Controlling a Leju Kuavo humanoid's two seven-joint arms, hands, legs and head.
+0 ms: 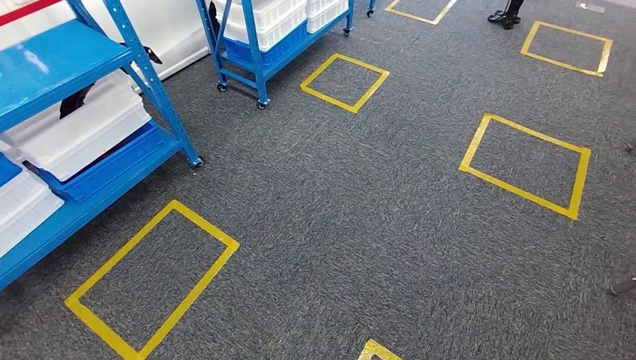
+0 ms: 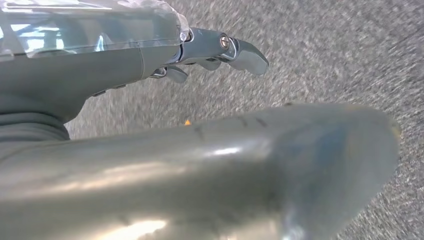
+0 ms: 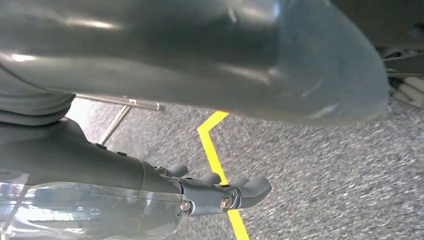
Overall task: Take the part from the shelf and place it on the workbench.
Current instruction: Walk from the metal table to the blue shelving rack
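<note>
A blue shelf (image 1: 67, 60) stands at the left of the head view, with white bins (image 1: 82, 127) on its lower levels. A dark shape (image 1: 75, 101) shows behind one bin; I cannot tell what it is. A second blue shelf on wheels (image 1: 259, 56) stands further back, also loaded with white bins. My left hand (image 2: 115, 70) hangs over grey carpet with its fingers (image 2: 245, 52) stretched out and nothing in it. My right hand (image 3: 100, 165) hangs the same way, fingers (image 3: 240, 190) extended and apart from the thumb, holding nothing.
Yellow tape rectangles (image 1: 154, 277) (image 1: 525, 165) (image 1: 345, 81) mark the grey carpet. Dark feet (image 1: 506, 15) stand at the far back right. A thin metal leg (image 3: 117, 122) and a yellow tape line (image 3: 217, 150) lie near my right hand.
</note>
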